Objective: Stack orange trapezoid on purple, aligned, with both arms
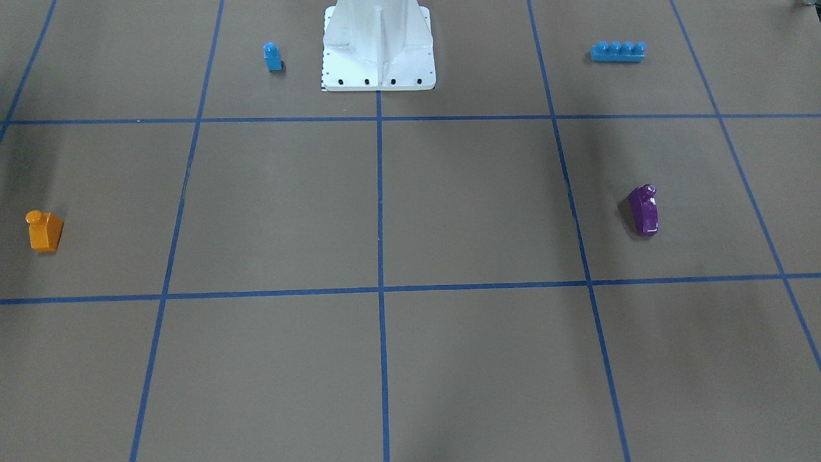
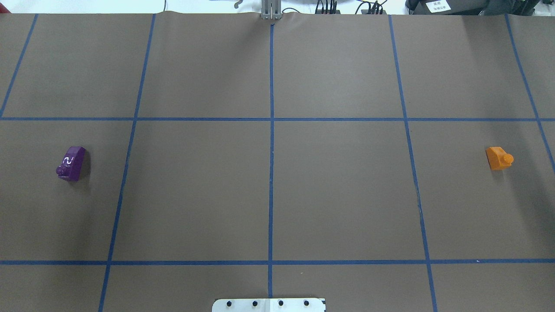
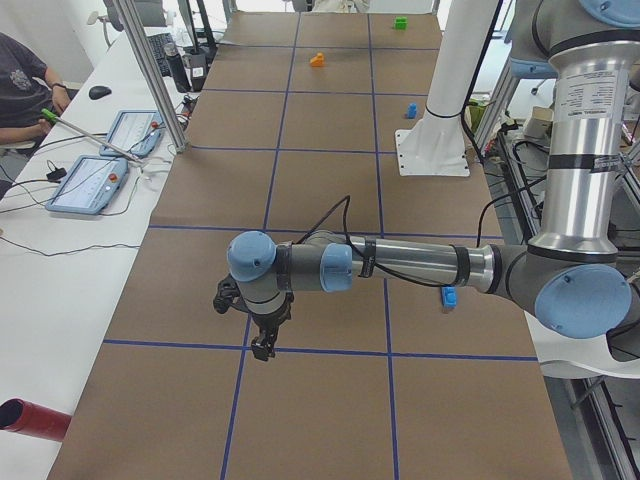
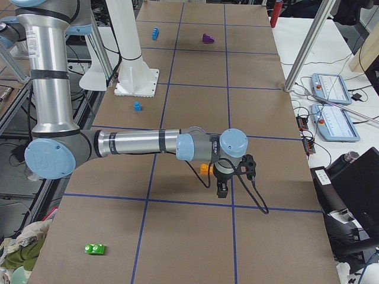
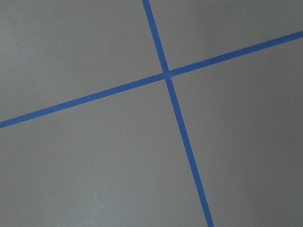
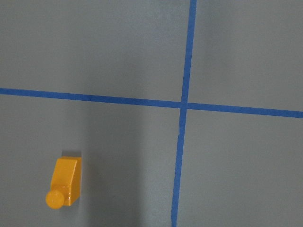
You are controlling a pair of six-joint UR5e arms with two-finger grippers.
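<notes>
Though caught only in the side views, impossible to tell whether spread or closed: left gripper (image 3: 262, 340) and right gripper (image 4: 223, 188), hanging over the desk (image 2: 338, 195) either side of the white pedestal (image 1: 378, 45). Left of the pedestal, nearer the left gripper: purple (image 2: 72, 163), long axis running away from the pedestal, stud end nearest it. Right of it, near the right gripper: orange trapezoid (image 2: 499, 158), not yet stacked. No legible writing on either.

Brown paper (image 2: 338, 190) covers the table, marked into squares by blue tape (image 2: 271, 173). Along one side runs a white bench (image 3: 60, 290) carrying 2 control tablets (image 3: 88, 187) (their cables trail across it), with aluminium posts (image 3: 152, 70) at its edge. A seated person (image 3: 22, 82) shows at its far end. The light is even and the shadows are soft.
</notes>
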